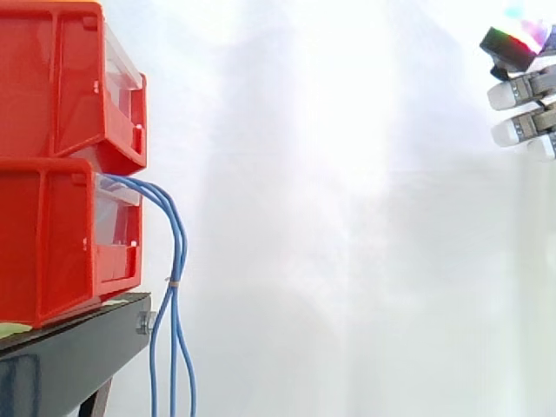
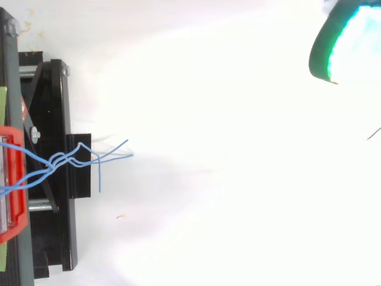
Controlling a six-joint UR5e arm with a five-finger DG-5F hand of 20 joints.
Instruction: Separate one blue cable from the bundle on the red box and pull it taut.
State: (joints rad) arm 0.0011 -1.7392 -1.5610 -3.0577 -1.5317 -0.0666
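Side view: two red bins sit stacked at the left on a black stand (image 1: 74, 352), the upper red bin (image 1: 52, 78) resting on the lower red bin (image 1: 43, 248), each with a clear panel across its open front. The blue cables (image 1: 176, 252) come out over the front lip of the lower bin, arch outward and hang down past the stand's edge, drawn together partway down by a small pale band (image 1: 174, 282) and parting again into separate strands below it. A pale green strip (image 1: 13, 330) lies under the lower bin; any print on it is too small to tell. The hand (image 1: 526, 89) is high at the right edge, well apart from the cables, its fingers straight and pointing left with white pads (image 1: 502, 95), released and grasping nothing, against the white curtain (image 1: 347, 217). From the top view, the cables (image 2: 59, 159) cross in a loose tangle over the stand (image 2: 53, 107) and their free ends splay to the right, while something by the hand glows green and cyan in the upper right corner.
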